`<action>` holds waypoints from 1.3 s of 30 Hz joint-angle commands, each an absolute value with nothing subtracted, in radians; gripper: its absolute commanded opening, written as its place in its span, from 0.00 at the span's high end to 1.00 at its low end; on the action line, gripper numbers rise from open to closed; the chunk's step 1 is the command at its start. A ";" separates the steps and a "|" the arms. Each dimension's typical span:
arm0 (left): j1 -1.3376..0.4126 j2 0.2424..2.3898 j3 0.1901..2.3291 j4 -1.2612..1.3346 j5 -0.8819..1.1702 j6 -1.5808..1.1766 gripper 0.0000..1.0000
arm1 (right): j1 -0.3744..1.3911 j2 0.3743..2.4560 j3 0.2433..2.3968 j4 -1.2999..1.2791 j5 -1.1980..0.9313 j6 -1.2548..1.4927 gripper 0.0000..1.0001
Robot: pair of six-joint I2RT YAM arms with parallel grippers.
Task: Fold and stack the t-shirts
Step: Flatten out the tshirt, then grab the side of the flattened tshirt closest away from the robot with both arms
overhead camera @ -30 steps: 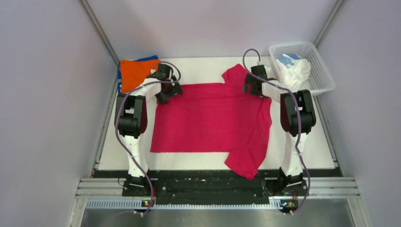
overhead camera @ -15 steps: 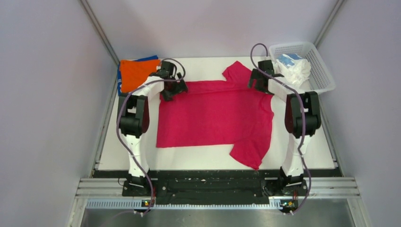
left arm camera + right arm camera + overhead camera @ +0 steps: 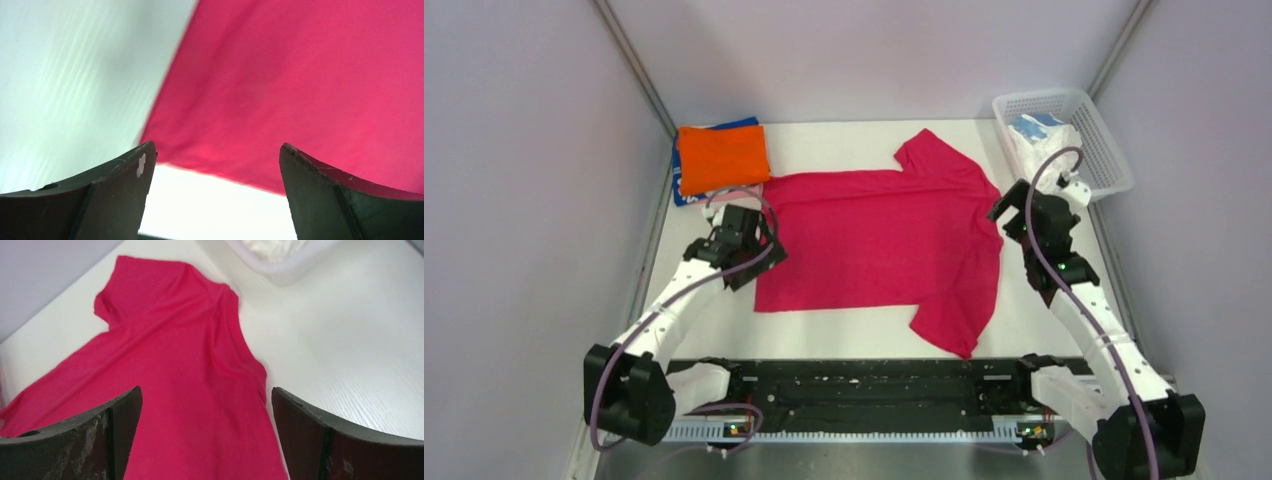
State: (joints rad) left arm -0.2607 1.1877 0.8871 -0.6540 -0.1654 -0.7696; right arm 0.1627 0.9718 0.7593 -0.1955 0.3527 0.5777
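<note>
Left gripper [image 3: 756, 258] and right gripper [image 3: 1022, 212] both gape wide, holding nothing, each beside one flank of the crimson t-shirt [image 3: 874, 240], which lies spread flat on the table [image 3: 844, 135], probably ready for its first fold. Folded orange t-shirt [image 3: 722, 157] tops the far-left stack; crumpled ones, seemingly shirts, wait in the basket [image 3: 1110, 140].

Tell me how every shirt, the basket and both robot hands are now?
crimson t-shirt, spread flat, unfolded.
orange t-shirt, folded, topping the stack.
blue t-shirt, under the orange one.
basket, holds crumpled pale cloth.
left gripper, open, empty.
right gripper, open, empty.
</note>
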 commanded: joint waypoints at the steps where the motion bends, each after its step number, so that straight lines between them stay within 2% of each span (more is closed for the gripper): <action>1: -0.261 1.067 0.730 -0.789 -0.300 -0.932 0.06 | 0.167 0.888 0.680 -0.191 0.304 0.658 0.01; 7: -0.259 1.019 0.610 -0.781 -0.351 -1.095 0.19 | 0.169 0.925 0.719 -0.368 0.308 0.676 0.04; 16: -0.259 1.113 0.530 -0.645 -0.339 -1.269 0.51 | 0.192 0.981 0.713 -0.430 0.302 0.699 0.08; 24: -0.259 1.176 0.514 -0.570 -0.342 -1.308 0.59 | 0.260 1.011 0.738 -0.475 0.370 0.682 0.09; 27: -0.259 1.196 0.511 -0.550 -0.328 -1.300 0.66 | 0.276 1.020 0.742 -0.502 0.384 0.678 0.09; 29: -0.260 1.208 0.504 -0.525 -0.305 -1.292 0.77 | 0.285 1.023 0.743 -0.519 0.386 0.675 0.09; 31: -0.259 1.221 0.502 -0.506 -0.275 -1.275 1.00 | 0.295 1.020 0.744 -0.542 0.378 0.664 0.10; 36: -0.259 1.195 0.495 -0.536 -0.281 -1.261 1.00 | 0.365 1.000 0.755 -0.662 0.357 0.665 0.17; 39: -0.259 1.140 0.501 -0.581 -0.325 -1.254 1.00 | 0.522 1.007 0.762 -0.780 0.340 0.701 0.19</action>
